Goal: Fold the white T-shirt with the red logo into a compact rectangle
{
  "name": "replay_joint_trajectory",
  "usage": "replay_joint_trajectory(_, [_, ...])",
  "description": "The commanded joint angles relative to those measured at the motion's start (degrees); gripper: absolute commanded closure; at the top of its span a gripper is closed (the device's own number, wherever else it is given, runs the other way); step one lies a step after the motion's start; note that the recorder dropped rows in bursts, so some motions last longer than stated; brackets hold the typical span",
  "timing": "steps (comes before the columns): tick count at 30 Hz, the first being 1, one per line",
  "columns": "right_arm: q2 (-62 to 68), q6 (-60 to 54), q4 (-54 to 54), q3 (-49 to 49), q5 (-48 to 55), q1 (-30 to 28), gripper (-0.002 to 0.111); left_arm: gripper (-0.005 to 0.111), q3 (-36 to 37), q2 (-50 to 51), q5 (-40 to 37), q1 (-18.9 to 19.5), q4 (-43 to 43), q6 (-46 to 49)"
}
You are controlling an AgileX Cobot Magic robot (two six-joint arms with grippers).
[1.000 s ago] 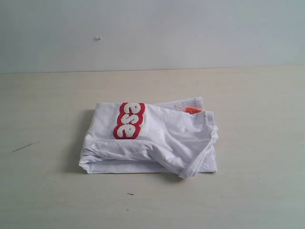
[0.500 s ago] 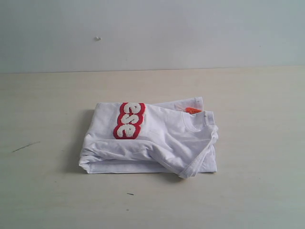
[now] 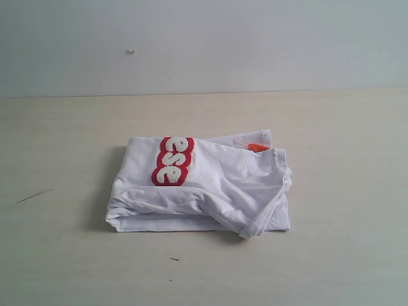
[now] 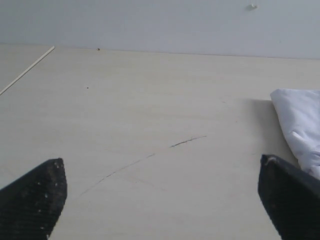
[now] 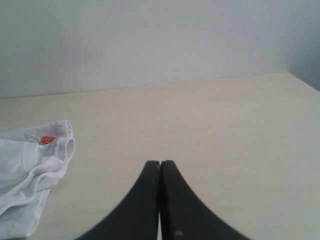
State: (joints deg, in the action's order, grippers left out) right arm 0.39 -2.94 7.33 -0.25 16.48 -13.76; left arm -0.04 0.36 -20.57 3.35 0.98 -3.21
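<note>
The white T-shirt lies folded in a lumpy rectangle in the middle of the counter. Only the exterior view catches the red logo, up on the top layer, turned sideways, reading "ese". The wrist views bring in the grippers. The left gripper is spread wide over bare counter, with a dark scratch ahead and the shirt's edge just beside one finger. The right gripper is pressed together on nothing, with the collar and orange neck tag off to one side.
</note>
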Motion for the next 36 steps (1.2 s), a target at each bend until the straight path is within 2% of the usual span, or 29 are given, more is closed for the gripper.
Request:
replay_joint_trajectory(1, [-0.4,5.9,-5.3,0.2,-0.3,-0.4,0.108,0.003,0.0,-0.4,1.0,0.1,-0.1,-0.2])
replay_joint_trajectory(36, [-0.4,3.6,-5.8,0.2,2.2,-0.4,0.108,0.003,0.0,-0.4,1.0,0.1,-0.1,-0.2])
